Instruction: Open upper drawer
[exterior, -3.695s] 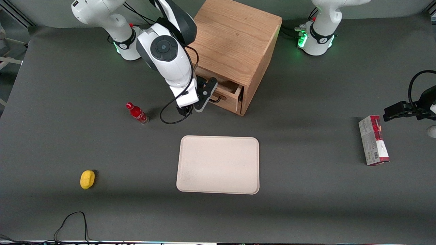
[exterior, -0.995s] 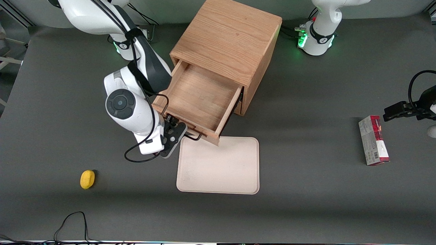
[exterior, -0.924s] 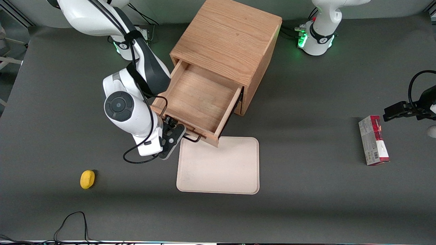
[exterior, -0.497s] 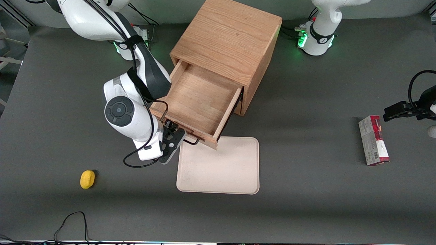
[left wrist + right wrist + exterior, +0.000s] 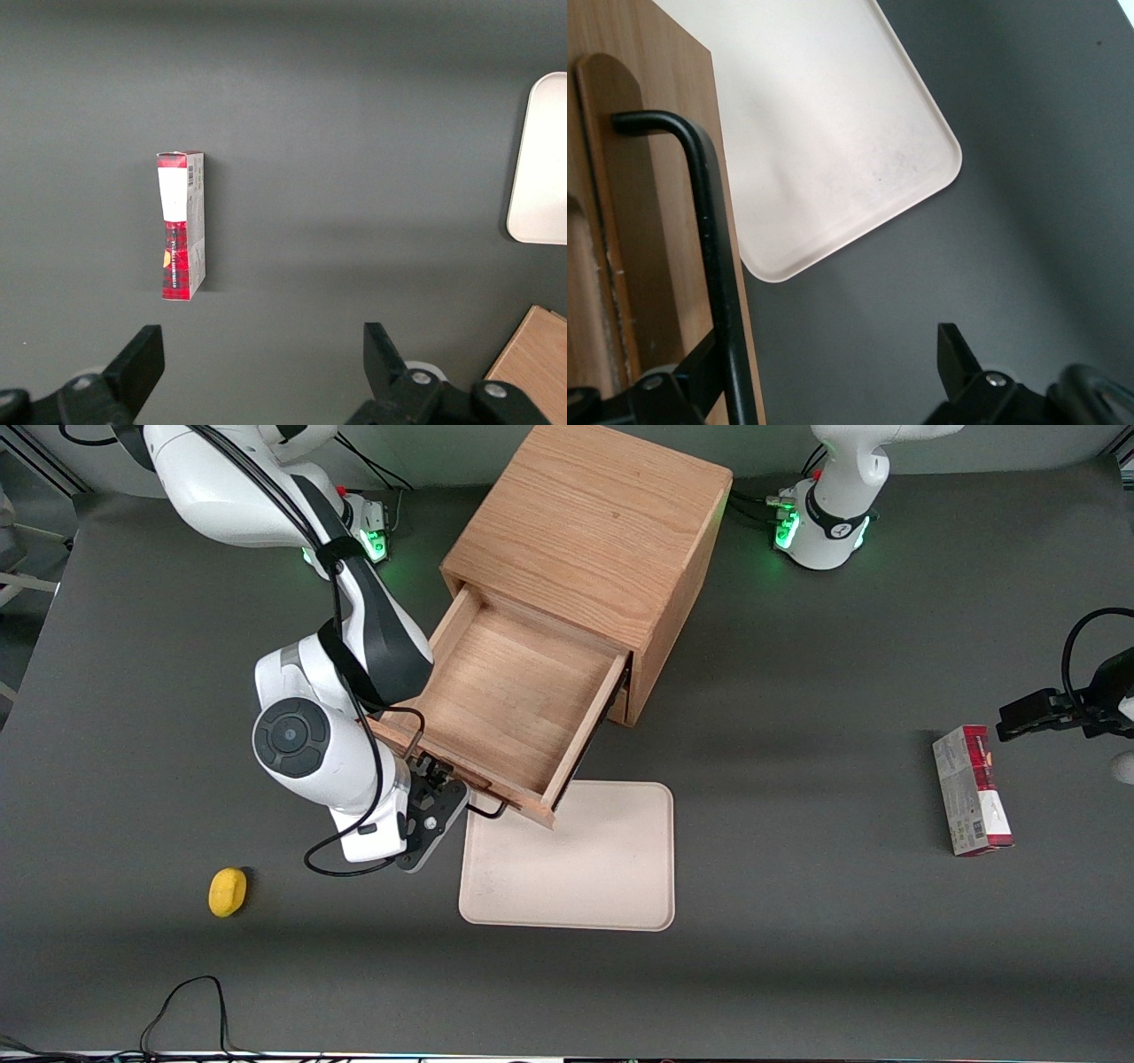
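**Front view: upper drawer stands open, my gripper at its handle**

Front view shows my gripper (image 5: 440, 795) at the pulled-out face of the upper drawer (image 5: 505, 700), nearer to the camera than the oak cabinet (image 5: 594, 522). The drawer sticks well out of the cabinet toward my gripper, and its bare wooden floor is fully in sight. Its thin black handle (image 5: 490, 811) runs along the drawer face right where my fingers are.

From my right wrist camera, my gripper (image 5: 828, 343) is spread wide and clamps nothing. The black handle (image 5: 713, 230) passes between my two fingers, just beside one finger (image 5: 700, 367) and well apart from the other. I cannot tell whether the bar touches that near finger. The drawer's (image 5: 664, 177) oak face lies just past the bar, close against my fingertips.

A pale tray (image 5: 576, 868) lies flat on the dark table (image 5: 797, 974) just beside my gripper, toward the parked arm's end, and the drawer's front corner hangs over the tray's edge. My wrist camera sees the same tray (image 5: 824, 133) below the drawer face. A small yellow object (image 5: 228, 892) sits nearer to the camera than my gripper, toward my own end of the table. A red and white box (image 5: 972, 790) lies well away from me, toward the parked arm's end.
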Controlling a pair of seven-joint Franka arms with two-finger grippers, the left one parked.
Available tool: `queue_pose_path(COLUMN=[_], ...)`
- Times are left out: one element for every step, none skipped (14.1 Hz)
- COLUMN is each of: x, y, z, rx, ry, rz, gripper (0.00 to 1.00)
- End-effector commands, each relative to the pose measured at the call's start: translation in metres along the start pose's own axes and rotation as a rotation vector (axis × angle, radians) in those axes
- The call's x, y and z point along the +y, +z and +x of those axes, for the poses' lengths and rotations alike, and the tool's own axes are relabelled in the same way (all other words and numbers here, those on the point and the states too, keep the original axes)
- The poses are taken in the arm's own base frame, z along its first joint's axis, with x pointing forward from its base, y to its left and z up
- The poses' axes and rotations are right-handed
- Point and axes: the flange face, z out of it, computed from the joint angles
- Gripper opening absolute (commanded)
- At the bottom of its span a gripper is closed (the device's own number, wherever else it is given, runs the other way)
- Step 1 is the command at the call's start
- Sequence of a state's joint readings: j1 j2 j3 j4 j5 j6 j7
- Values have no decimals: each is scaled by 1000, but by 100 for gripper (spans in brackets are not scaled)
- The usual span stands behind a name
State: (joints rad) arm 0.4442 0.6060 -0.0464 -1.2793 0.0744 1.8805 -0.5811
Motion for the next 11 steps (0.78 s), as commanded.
queue_pose_path(x=[13, 13, 10, 9, 6, 4, 2, 0, -2, -3, -8], y=[-9, -14, -20, -33, -52, -68, -82, -96, -111, -124, -142], z=[4, 4, 4, 4, 5, 5, 5, 2, -2, -8, -14], rx=[18, 24, 23, 23, 22, 23, 22, 23, 30, 34, 39], ry=[-1, 3, 8, 21, 21, 18, 16, 15, 18, 23, 52], rz=[-30, -32, -28, -25, -23, -24, -22, -23, -29, -33, -36], gripper=[100, 100, 100, 100, 100, 100, 100, 100, 100, 100, 100])
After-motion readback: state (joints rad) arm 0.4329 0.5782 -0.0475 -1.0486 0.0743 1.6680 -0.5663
